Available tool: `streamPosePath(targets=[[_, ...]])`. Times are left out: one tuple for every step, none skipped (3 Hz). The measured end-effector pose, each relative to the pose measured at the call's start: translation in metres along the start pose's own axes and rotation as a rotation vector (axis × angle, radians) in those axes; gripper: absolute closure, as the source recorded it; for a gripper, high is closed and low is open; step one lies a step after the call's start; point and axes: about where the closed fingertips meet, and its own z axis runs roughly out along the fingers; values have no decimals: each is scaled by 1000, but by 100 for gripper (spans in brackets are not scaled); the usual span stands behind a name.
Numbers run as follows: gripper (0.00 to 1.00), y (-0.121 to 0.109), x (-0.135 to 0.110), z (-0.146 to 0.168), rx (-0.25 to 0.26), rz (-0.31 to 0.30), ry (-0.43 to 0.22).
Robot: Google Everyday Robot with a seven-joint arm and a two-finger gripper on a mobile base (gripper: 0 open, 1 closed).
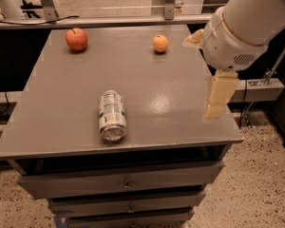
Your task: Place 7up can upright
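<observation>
- Cam view: 7up can (112,115) lies on its side, front-centre of matte grey table (180,80); silver cylinder w/ green marks, shiny end facing front.
- Round red apple (76,39) back left, orange fruit (160,43) back right.
- My gripper (218,99), cream plastic, over right edge, apart from can; open/closed: can't tell.

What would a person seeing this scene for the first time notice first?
The big white arm fills the upper right, and its gripper hangs over the right edge of the grey table. Next comes the 7up can, lying on its side near the front edge, one shiny end toward the camera. A red apple and a small orange fruit sit at the far side.
</observation>
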Motion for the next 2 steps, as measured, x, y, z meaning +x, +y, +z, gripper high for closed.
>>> streamPosePath(targets=[[0,-4,-36,35,-11,-223,-57],[0,3,-70,56,-10,-438,-128]])
